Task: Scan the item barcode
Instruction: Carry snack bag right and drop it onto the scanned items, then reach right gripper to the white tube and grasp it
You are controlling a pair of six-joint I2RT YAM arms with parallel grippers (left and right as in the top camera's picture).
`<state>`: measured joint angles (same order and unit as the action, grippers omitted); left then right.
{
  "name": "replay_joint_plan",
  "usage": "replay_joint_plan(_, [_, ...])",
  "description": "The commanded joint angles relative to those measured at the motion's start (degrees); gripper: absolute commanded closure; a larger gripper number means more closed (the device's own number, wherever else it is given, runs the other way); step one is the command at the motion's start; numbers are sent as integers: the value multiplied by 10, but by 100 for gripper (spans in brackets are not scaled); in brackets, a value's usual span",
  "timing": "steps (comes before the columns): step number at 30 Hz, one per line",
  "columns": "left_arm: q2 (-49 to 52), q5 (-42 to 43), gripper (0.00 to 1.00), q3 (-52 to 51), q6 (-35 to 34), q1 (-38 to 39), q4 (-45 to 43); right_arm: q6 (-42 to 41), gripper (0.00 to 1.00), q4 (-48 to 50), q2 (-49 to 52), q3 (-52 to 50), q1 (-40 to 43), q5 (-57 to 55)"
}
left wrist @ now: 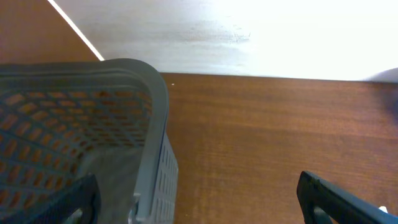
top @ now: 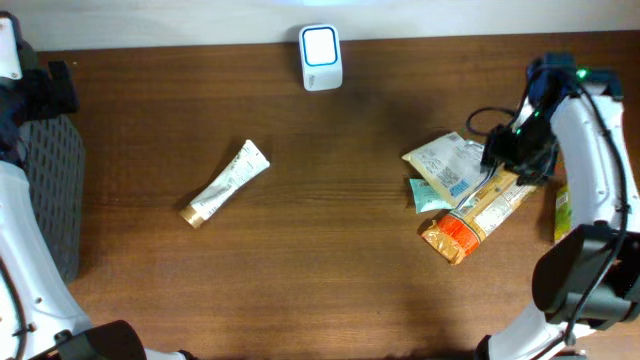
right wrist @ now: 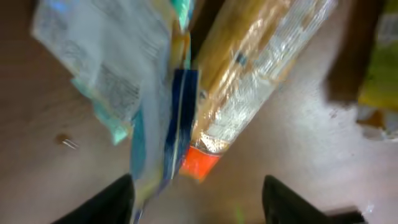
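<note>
On the brown table (top: 340, 270), the right gripper (right wrist: 198, 202) hangs jaws apart over the packet pile (top: 470, 205), likely having just let one go; left gripper (left wrist: 199, 202) idles, spread wide

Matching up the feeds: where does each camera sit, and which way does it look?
Overhead: above the table, facing straight down; left arm and right arm show.
Left wrist: on the left arm, facing across the basket rim; left hand open below.
Right wrist: over the packets, blurred; right hand below.
Shared: overhead and right wrist both show the packets.
</note>
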<state>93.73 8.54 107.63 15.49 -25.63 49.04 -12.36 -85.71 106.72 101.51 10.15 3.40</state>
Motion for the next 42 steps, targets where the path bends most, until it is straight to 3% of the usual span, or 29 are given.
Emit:
replay_joint_plan(1, [-9,2,1,4,9,0,-1,41,33,-52,-6,116,-5,37])
replay_joint_plan(5, [-9,2,1,4,9,0,-1,62,30,13,-4,141,-83,165])
replay_joint_plan(10, [-9,2,1,4,9,0,-1,21,27,228,41,127,-269,174])
replay_joint_plan(13, [-9,2,1,4,9,0,-1,-42,21,370,124,127,-364,175])
replay_joint_plan(16, [-9,2,1,4,9,0,-1,-126,21,449,195,127,-412,206])
replay_joint_plan(21, [-9,2,1,4,9,0,-1,-259,21,426,247,125,-496,216])
replay_joint_plan(26, [-9,2,1,4,9,0,-1,-330,35,453,292,125,-556,195])
replay_joint_plan(35, [-9,2,1,4,9,0,-1,-298,43,534,332,125,-541,162])
replay_joint_plan(36, [-9,2,1,4,9,0,-1,-294,48,536,332,125,-539,154])
replay_joint_plan(38, [-9,2,1,4,9,0,-1,-268,57,530,332,125,-539,154])
replay_joint_plan(42, [-9,2,1,4,9,0,-1,-202,58,478,331,127,-539,152])
